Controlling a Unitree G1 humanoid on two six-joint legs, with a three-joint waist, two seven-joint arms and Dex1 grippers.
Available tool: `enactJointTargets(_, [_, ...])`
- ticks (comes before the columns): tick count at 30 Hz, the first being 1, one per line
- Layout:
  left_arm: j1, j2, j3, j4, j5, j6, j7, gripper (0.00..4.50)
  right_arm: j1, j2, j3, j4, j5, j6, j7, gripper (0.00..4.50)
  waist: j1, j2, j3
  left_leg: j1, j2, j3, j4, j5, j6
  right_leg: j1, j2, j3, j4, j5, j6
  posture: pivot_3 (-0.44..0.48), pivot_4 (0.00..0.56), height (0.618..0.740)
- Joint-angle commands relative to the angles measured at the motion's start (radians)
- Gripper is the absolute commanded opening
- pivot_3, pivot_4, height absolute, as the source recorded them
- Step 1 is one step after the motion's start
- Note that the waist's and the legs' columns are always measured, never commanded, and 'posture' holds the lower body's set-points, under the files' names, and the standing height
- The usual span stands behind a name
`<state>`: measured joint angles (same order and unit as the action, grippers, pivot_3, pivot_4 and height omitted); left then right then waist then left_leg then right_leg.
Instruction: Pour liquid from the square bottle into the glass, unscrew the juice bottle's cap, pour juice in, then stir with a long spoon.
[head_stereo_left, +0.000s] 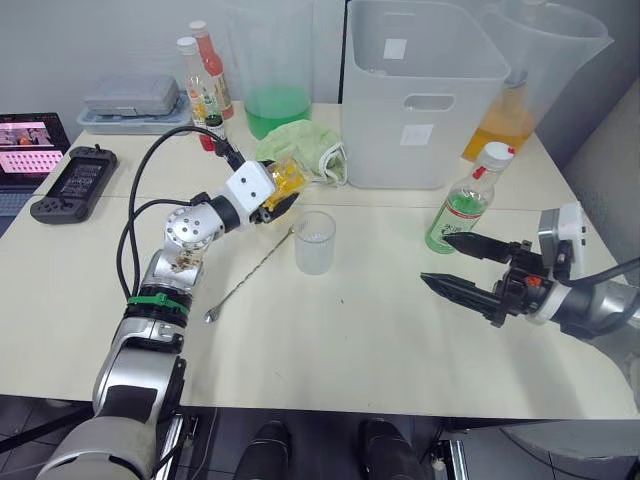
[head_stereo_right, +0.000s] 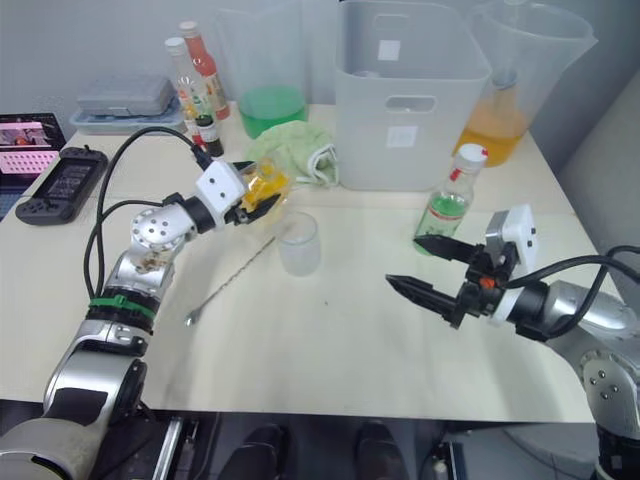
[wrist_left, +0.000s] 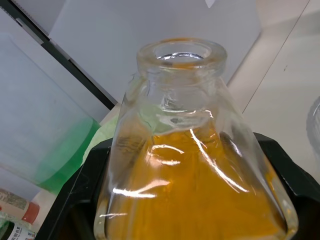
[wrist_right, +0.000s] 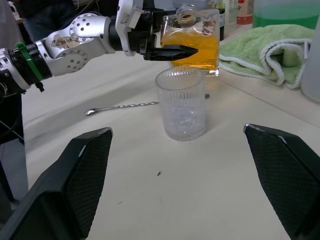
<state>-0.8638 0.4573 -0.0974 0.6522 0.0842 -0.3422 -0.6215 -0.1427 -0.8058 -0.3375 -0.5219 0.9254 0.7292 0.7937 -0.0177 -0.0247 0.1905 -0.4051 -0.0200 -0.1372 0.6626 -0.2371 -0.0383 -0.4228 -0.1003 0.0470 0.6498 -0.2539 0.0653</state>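
right gripper (head_stereo_left: 468, 268) idles, jaws spread; left gripper (wrist_right: 172, 51) pinches the square bottle (wrist_right: 192, 42) beside the glass (wrist_right: 182, 103) — tilt off-line and it spills.

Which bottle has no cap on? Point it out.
The square bottle of amber liquid, gripped by the left gripper: its neck is open. The juice bottle and the two sauce bottles are capped.

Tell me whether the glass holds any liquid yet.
Empty: the glass looks clear to its base, while the amber liquid sits in the square bottle beside it.
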Motion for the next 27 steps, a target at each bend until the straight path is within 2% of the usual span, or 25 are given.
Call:
enactJointTargets(1, [-0.041,0.009,0.026,-0.031,0.002,-0.092,0.042,2.8,-0.003,0.001,-0.018,-0.033,0.014,-0.011,-0.013,4.47,-0.001,0.0,0.0,0.0,0.0,0.0,0.0,0.0,0.0,0.0,0.0,0.0,0.0,0.0,0.0,0.0,0.15,0.74])
enactJointTargets(10, [-0.036,0.012,0.0,0.027,0.064,-0.193,0.083,2.8,-0.008,0.003,-0.02,-0.037,0.018,-0.014,-0.033,4.47,-0.001,0.0,0.0,0.0,0.0,0.0,0.001,0.0,0.0,0.0,0.0,0.0,0.001,0.0,0.0,0.0,0.15,0.74])
enactJointTargets(18, [-0.038,0.039,-0.032,0.098,0.165,-0.307,0.175,2.8,-0.015,0.021,-0.01,-0.048,0.023,-0.015,-0.062,4.47,-0.002,0.0,0.0,0.001,0.0,0.0,0.004,0.0,0.0,0.0,0.0,0.0,0.007,0.0,0.0,0.0,0.15,0.74])
enactJointTargets(27, [-0.069,0.048,-0.047,0.135,0.244,-0.36,0.285,2.8,-0.029,0.028,-0.001,-0.047,0.024,-0.016,-0.073,4.47,-0.001,0.0,0.0,0.001,0.0,0.0,0.008,0.0,0.0,0.0,0.0,0.0,0.01,0.0,0.0,0.0,0.15,0.74])
